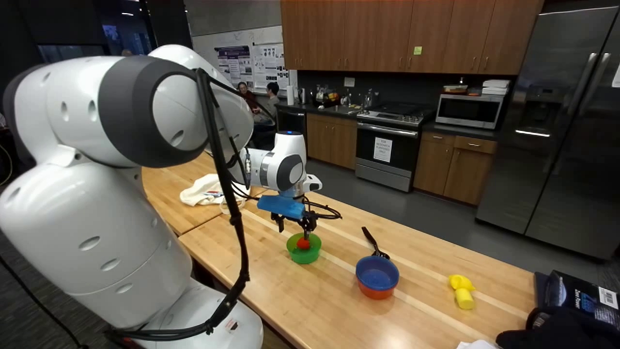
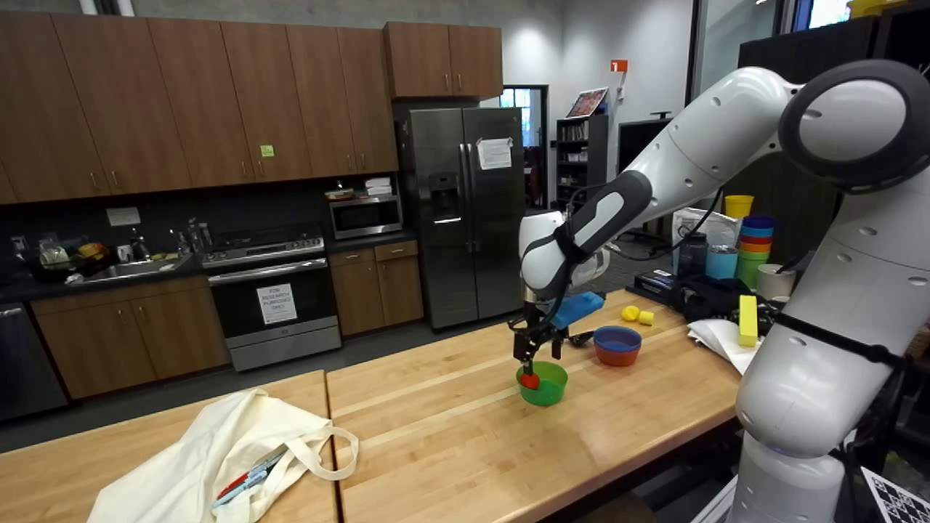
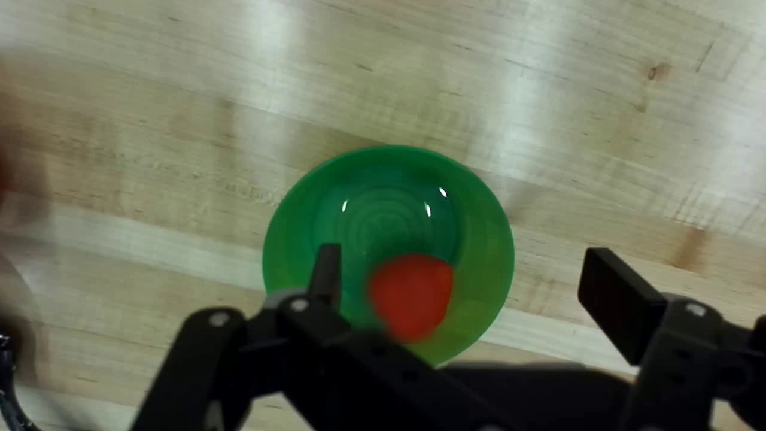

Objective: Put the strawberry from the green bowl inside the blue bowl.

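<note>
The red strawberry [image 1: 303,243] lies inside the green bowl [image 1: 304,258], near its wall, and shows in both exterior views and the wrist view. Above that bowl my gripper [image 3: 464,272] points down with its fingers wide apart. In the wrist view the strawberry [image 3: 413,296] appears between the fingers, much closer to the left one [image 3: 327,269]; that finger overlaps the bowl [image 3: 383,161], while the right one [image 3: 610,293] lies past its rim. Neither finger touches the strawberry. The blue bowl [image 1: 377,274], nested in an orange bowl [image 1: 376,292], stands farther along the table, outside the wrist view.
A black ladle-like utensil [image 1: 369,237] lies behind the stacked bowls. Yellow objects [image 1: 465,298] rest farther along, then a black box [image 1: 579,295] and dark cloth. At the opposite end a cream cloth bag [image 2: 196,454] with pens sits across the seam between tables.
</note>
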`<state>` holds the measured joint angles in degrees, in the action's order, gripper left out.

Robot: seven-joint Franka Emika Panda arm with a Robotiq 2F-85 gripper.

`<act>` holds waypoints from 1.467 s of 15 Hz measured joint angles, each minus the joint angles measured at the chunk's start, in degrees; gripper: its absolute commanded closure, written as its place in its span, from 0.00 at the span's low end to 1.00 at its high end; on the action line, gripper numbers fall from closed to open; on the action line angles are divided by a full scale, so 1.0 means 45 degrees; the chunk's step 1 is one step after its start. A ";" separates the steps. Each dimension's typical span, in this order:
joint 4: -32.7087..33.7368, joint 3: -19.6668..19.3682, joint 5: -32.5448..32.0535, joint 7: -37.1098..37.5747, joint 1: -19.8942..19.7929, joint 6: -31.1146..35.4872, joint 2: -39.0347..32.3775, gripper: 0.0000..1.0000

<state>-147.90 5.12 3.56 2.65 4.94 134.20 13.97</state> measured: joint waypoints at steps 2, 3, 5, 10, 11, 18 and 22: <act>-0.0026 -0.0001 -0.0010 0.0231 -0.0023 0.0273 -0.0293 0.20; -0.0025 -0.0001 -0.0011 0.0319 -0.0033 0.0395 -0.0438 0.27; -0.0016 -0.0002 -0.0020 0.0458 -0.0068 0.0594 -0.0676 0.42; 0.0108 -0.0009 -0.0218 0.0835 -0.0115 0.0874 -0.1166 0.33; 0.0169 -0.0008 -0.0232 0.0898 -0.0115 0.0891 -0.1272 0.23; 0.1013 0.0057 -0.0487 0.1312 -0.0067 0.0921 -0.2156 0.00; 0.1678 0.0027 -0.0987 0.1645 -0.0101 0.0937 -0.2724 0.04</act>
<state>-140.35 5.25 -0.88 10.05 4.49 138.41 1.71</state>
